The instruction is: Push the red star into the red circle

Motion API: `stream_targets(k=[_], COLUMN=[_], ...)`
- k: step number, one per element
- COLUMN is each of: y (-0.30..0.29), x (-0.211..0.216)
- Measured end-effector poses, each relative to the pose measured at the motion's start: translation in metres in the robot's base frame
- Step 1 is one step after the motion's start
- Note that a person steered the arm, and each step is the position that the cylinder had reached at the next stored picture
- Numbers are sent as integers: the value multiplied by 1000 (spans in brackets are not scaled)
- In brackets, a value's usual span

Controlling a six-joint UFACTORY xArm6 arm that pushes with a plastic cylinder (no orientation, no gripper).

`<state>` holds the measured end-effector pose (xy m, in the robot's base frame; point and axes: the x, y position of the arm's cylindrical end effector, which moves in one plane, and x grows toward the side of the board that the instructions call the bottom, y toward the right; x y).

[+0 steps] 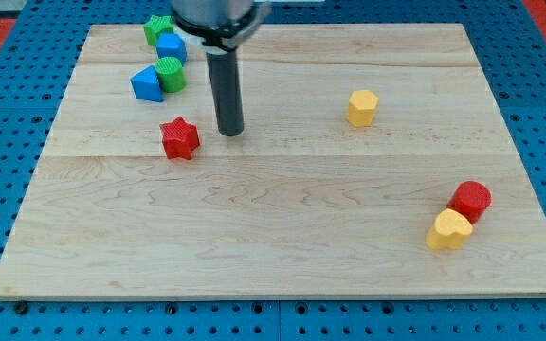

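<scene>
Wooden board (pixel 282 237): red star (pixel 179 138) at left-centre, red circle (pixel 470 200) far lower-right touching yellow heart (pixel 448 229); my tip (pixel 230 132) bare, holding nothing, just right of star on the wrong side, risks shoving it leftward, or clipping heart later.

Pale, matt wooden board (pixel 282 237) with visible grain; ribbed plastic-looking red star (pixel 179 138); smooth dark rod (pixel 227 90).

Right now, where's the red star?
The red star sits left of centre on the wooden board, just left of my tip, below the blue-and-green cluster.
</scene>
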<state>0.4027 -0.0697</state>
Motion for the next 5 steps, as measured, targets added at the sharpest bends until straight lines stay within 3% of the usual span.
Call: stream_targets(k=[1, 2, 3, 4, 5], y=[-96, -119, -86, 30, 138], x=[-37, -16, 21, 50, 52])
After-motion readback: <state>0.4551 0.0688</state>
